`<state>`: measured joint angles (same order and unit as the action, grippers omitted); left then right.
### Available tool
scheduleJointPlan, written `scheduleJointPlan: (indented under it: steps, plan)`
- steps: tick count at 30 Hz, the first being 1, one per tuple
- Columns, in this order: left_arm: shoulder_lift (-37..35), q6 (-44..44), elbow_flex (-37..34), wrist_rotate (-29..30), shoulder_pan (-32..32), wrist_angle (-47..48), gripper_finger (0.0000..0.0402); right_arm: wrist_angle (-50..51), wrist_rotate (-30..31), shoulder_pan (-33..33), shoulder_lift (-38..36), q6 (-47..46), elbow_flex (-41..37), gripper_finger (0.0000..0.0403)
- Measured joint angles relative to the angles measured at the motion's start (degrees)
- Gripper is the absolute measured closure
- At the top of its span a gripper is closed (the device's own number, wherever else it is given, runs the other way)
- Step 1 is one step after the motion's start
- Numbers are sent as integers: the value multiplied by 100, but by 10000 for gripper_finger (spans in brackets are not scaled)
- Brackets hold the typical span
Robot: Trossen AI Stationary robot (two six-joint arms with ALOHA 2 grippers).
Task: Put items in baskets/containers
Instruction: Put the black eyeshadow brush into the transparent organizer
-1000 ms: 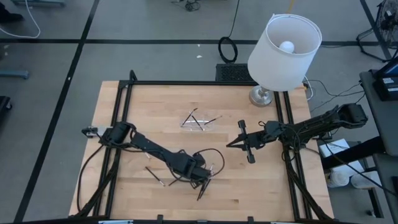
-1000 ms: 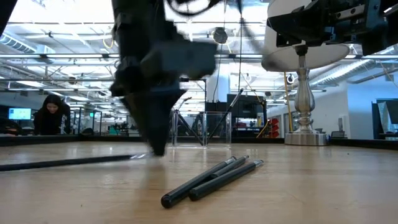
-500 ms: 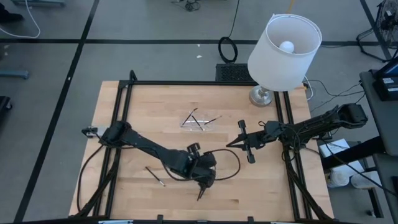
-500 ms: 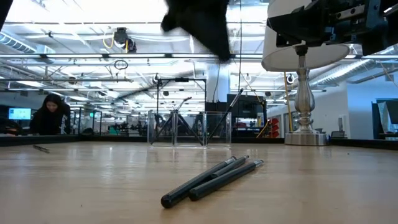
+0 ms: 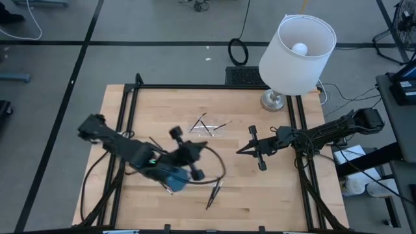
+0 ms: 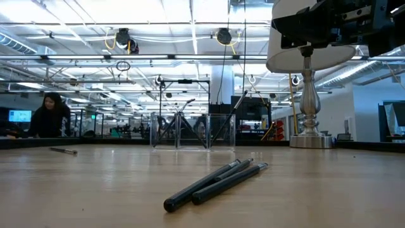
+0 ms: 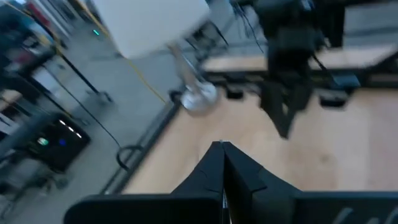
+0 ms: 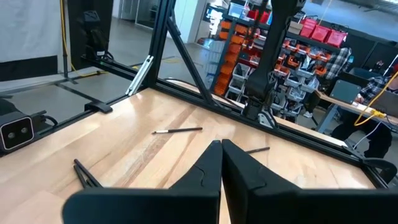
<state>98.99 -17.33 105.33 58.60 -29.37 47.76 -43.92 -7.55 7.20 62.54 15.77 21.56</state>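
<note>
Clear plastic is all the container amounts to: a small transparent tray (image 5: 207,128) toward the far middle of the wooden tabletop (image 5: 273,188), easier to make out from table height as a little see-through box (image 6: 192,130). From above, a few thin dark sticks (image 5: 205,123) lie crossed at that spot, and from the side some lean inside its walls, so part of the job looks done.

Plenty is left. Three sticks (image 6: 215,183) lie together, touching, on the bare wood at the near edge, well apart from the tray; from above they show as a dark bunch (image 5: 214,194). Another one (image 6: 64,151) lies off toward the left arm's side, and the right wrist camera shows one or two more (image 8: 178,130) flat on the boards.

Left claw (image 5: 184,151) hangs over the middle-left of the tabletop, short of the tray, its fingers pressed together; I cannot make out a stick in it. Right claw (image 5: 250,149) waits to the right of the tray, also pressed together with nothing in it.

By my reckoning, roughly half the sticks sit in the tray and the rest want collecting.
</note>
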Motion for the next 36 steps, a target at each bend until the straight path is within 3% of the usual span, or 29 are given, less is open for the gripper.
scheduleJointPlan:
  steps: [5, 8, 11, 15, 20, 23, 30, 36]
  plan:
    - [-813, 381, -855, 546, -89, -417, 401, 5, 0, 2, 1, 3, 0, 403]
    - [-1356, 143, -1754, 598, 102, -729, 401, 2, 0, 2, 2, 7, 0, 403]
    - [-1839, 125, -2924, 465, 328, -1669, 401, 2, 0, 2, 0, 11, 0, 403]
    - [-2364, 757, -4666, -503, 786, -3884, 401, 0, 0, 1, 0, 9, 0, 403]
    - [-2547, 2060, -6260, -2269, 1515, -7343, 401, 2, 0, 2, 2, 0, 0, 403]
    - [-2550, 2261, -6686, -3099, 2034, -8405, 401, 2, 0, 1, 2, -2, 0, 403]
    - [-2490, 1925, -6862, -4256, 3160, -8665, 401, 2, 0, 2, 2, -2, 0, 403]
    - [-1764, 1756, -6853, -5040, 3599, -9658, 401, -33, -1, 2, 4, -4, 0, 403]
